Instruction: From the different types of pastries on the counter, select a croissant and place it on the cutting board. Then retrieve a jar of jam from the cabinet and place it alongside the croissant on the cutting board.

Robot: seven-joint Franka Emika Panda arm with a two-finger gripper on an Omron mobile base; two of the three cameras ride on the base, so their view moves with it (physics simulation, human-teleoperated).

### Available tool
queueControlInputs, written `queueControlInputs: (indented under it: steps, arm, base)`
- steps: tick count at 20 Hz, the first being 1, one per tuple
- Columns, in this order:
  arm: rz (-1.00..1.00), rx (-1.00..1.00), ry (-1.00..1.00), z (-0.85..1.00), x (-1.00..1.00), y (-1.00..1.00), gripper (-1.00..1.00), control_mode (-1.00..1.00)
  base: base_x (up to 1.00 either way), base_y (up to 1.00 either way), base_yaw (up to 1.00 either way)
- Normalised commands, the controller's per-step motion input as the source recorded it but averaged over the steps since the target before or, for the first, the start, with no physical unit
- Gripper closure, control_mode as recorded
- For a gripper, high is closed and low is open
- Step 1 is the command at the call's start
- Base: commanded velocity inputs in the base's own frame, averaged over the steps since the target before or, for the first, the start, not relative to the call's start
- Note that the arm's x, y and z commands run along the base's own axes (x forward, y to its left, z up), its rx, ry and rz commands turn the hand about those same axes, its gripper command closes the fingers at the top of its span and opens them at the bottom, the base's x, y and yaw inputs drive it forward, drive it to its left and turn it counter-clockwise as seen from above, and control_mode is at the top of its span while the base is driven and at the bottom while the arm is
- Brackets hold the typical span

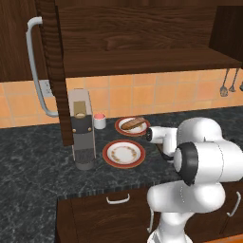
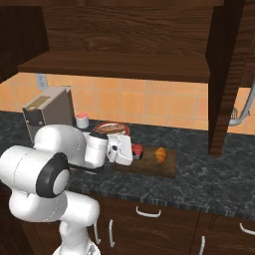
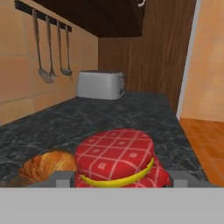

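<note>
Now: gripper (image 2: 133,151) low over cutting board (image 2: 149,166), fingers clamped on jar of jam (image 3: 115,159). Jar at board's left end, croissant (image 2: 160,154) just right of it. Long brown pastry (image 1: 133,124) on far plate (image 1: 118,127).

Even flat rendered light, soft low-resolution edges.
</note>
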Motion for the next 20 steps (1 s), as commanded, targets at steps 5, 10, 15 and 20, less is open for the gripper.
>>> queueControlInputs:
  steps: [5, 10, 15, 20]
  arm:
    - [0.00, -0.07, 0.00, -0.55, 0.13, 0.00, 1.00, -1.00]
    - [0.00, -0.07, -0.03, -0.50, 0.14, 0.00, 1.00, -1.00]
    - [-0.01, -0.04, -0.12, -0.28, 0.41, 0.00, 1.00, -1.00]
    - [-0.03, -0.05, -0.12, -0.30, 0.12, 0.00, 1.00, -1.00]
  base:
    - [0.00, 0.00, 0.00]
    - [0.00, 0.00, 0.00]
    - [0.00, 0.00, 0.00]
    - [0.00, 0.00, 0.00]
